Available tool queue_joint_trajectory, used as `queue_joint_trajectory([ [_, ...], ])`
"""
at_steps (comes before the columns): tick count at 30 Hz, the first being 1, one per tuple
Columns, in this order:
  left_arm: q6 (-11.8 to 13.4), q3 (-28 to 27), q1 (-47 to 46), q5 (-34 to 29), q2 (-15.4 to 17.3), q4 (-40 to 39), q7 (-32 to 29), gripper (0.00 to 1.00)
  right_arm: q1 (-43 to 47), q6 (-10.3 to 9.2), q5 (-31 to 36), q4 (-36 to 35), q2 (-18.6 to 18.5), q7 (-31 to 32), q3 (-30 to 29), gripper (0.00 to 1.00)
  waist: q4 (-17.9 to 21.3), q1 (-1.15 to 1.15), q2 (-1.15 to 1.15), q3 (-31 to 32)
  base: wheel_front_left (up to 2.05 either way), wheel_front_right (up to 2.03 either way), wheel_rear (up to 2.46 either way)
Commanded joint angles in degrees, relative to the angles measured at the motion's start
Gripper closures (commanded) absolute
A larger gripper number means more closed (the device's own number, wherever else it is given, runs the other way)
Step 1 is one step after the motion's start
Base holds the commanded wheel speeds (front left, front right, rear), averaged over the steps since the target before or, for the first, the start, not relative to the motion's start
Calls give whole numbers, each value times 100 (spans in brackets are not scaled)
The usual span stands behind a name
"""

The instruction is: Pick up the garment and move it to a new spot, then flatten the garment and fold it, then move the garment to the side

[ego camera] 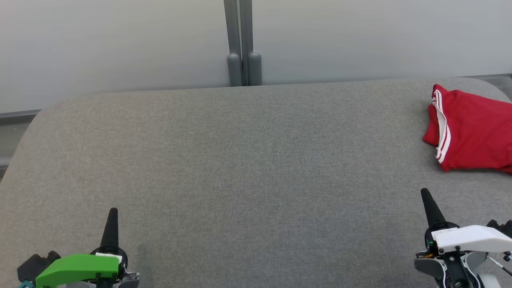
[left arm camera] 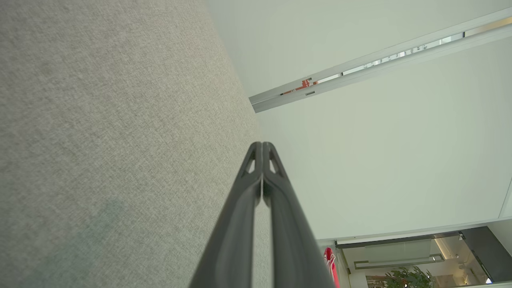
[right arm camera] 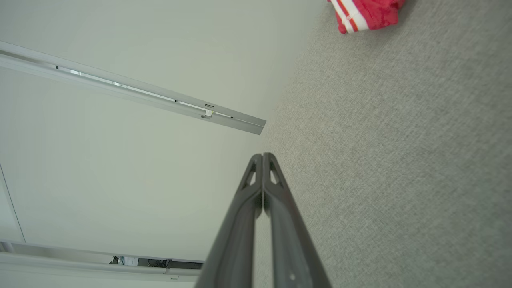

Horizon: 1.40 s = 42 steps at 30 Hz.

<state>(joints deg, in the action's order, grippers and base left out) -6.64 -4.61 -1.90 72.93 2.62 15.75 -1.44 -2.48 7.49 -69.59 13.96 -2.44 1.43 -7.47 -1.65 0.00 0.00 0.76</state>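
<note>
Grey fabric covers the table (ego camera: pixel 240 160), with a pale wall (ego camera: pixel 120 40) behind its far edge. A folded red garment (ego camera: pixel 472 128) with white stripes lies at the table's far right corner. At the near left edge the left gripper (ego camera: pixel 113 211), green-housed, points toward the far edge, fingers pressed together, empty. At the near right edge the right gripper (ego camera: pixel 425 193), white-housed, points likewise, closed on nothing, well short of the garment.
</note>
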Motion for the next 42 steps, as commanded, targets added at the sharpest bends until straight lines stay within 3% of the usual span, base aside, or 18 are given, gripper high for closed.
queue_joint_trajectory([
  [1, -41, -33, -153, 157, 32, -56, -39, 100, -108, 2, -156, -31, -36, 40, 11, 100, 5, 0, 0, -3, 0, 0, 0],
  [42, -97, -199, -473, 1862, 42, -174, -506, 100, -399, 0, -2173, 8, -55, 508, 94, 100, 152, 0, 0, -87, 0, 0, 0],
])
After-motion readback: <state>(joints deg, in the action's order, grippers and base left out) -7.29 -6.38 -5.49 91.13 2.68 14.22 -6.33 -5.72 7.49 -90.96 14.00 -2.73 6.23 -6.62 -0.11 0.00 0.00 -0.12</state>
